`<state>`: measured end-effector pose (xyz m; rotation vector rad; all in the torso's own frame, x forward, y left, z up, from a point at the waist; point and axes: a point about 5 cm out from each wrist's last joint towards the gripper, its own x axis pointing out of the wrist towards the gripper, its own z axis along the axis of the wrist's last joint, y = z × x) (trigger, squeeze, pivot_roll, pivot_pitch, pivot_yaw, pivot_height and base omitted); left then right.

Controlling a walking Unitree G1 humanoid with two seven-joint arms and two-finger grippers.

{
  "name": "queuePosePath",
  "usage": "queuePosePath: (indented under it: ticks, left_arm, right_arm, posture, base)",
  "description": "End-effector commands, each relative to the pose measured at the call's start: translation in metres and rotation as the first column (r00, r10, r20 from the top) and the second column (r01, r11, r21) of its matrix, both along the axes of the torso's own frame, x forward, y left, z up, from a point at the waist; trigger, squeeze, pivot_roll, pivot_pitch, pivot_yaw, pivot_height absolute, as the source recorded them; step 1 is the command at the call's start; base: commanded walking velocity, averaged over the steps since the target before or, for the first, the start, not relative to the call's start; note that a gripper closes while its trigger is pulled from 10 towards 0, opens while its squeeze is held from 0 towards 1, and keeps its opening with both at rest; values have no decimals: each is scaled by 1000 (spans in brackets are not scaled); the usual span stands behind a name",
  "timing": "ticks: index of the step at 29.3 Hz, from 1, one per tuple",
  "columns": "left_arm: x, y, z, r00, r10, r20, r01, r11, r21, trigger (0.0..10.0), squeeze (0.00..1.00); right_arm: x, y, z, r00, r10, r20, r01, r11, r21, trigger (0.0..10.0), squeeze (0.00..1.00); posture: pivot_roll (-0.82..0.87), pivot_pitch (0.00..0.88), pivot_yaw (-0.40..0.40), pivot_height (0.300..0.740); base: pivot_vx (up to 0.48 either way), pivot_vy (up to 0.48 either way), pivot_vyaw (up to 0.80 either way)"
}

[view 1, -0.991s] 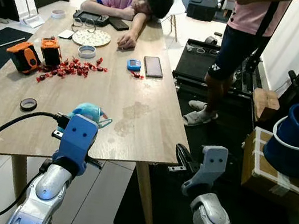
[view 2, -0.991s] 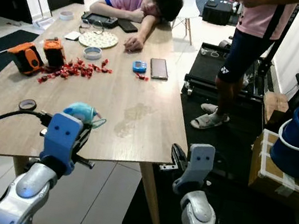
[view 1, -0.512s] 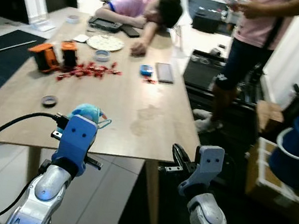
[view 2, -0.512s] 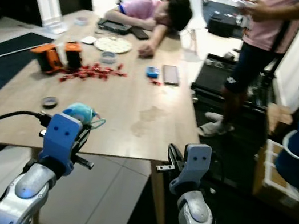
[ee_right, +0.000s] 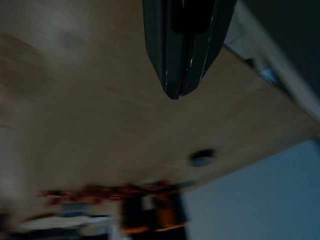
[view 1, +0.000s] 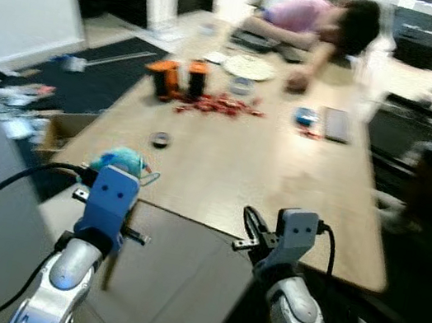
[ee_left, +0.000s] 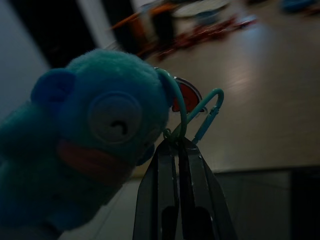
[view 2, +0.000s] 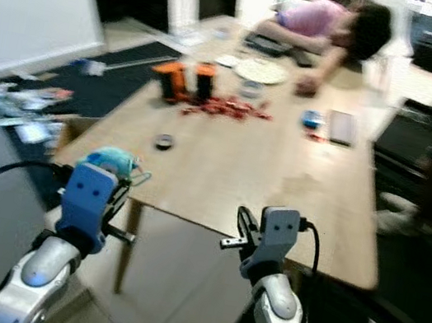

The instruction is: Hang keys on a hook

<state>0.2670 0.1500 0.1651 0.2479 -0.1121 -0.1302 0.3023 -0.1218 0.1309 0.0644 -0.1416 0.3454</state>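
Gripping keys (ee_left: 175,122) by the ring in the closed left claw (ee_left: 178,142), risking slipping while swinging at 10 o'clock.

A long wooden table (view 1: 279,181) stretches ahead of the robot and to its right, its near edge just beyond both grippers. The left gripper (ee_left: 176,145) is raised before the table's near left corner, pinched on the ring of a teal plush keychain (ee_left: 95,150), the plush beside the fingers and a teal carabiner clip (ee_left: 207,112) just past them. The right gripper (view 1: 248,226) hangs with fingers together before the near edge, further right. On the table, a small dark round disc (view 1: 160,140) lies nearest. Beyond it stand two orange-and-black boxy devices (view 1: 176,79), with scattered red pieces (view 1: 213,105) to their right. Further right lie a small blue object (view 1: 306,116) and a flat dark phone (view 1: 336,124). Behind these sits a round pale plate (view 1: 249,67). At the far end a person (view 1: 324,22) slumps over the tabletop.
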Motion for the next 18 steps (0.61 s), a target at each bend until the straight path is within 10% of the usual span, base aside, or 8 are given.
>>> queuePosePath:
  ticks: [1, 18]
  left_arm:
    - [-1, 0, -3, 1000, 2, -11, -2, 1000, 2, 10000, 0]
    - [-3, 0, -4, 1000, 8, -15, -8, 1000, 2, 10000, 0]
  right_arm:
    - [-1, 1, -4, 1000, 4, -12, -4, 1000, -6, 10000, 0]
    - [-3, 2, -4, 1000, 23, -12, -23, 1000, -7, 10000, 0]
  posture:
    - [199, 96, 14, 740]
    - [200, 101, 11, 740]
  base:
    - [0, 0, 788]
    - [0, 0, 790]
